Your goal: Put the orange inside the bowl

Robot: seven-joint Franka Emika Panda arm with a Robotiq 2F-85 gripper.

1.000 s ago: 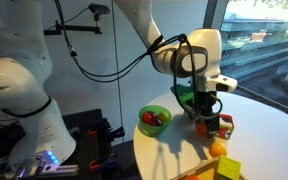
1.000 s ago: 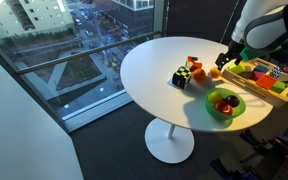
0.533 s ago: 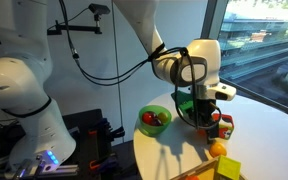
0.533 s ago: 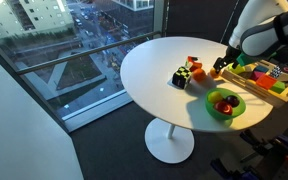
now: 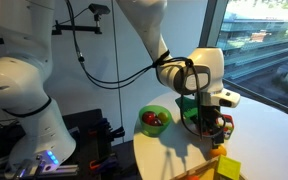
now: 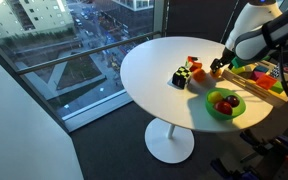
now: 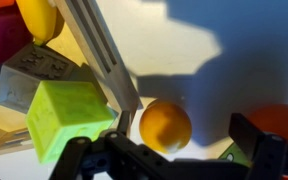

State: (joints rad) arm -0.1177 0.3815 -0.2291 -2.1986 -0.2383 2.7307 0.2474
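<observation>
The orange (image 7: 165, 125) is a small yellowish-orange ball lying on the white table. In the wrist view it sits between my open gripper's (image 7: 189, 132) two fingers, closer to the left finger (image 7: 126, 118) than to the right one (image 7: 252, 135). No finger touches it. In an exterior view the gripper (image 6: 218, 68) is low over the orange (image 6: 215, 73) on the table. The lime-green bowl (image 6: 236, 111) stands near the table edge beside the gripper and holds a reddish fruit and other pieces. It also shows in an exterior view (image 5: 152, 131).
Toy cubes lie close by: a lime-green one (image 7: 69, 115), a grey one (image 7: 39, 70) and a magenta one (image 7: 4, 35). A darker reddish-orange object (image 7: 284, 118) sits past the right finger. A dark cube group (image 6: 184, 76) and a tray of coloured blocks (image 6: 266, 80) are on the table.
The gripper has come down towards the table and now stands just above the orange. The orange and the bowl have not moved.
</observation>
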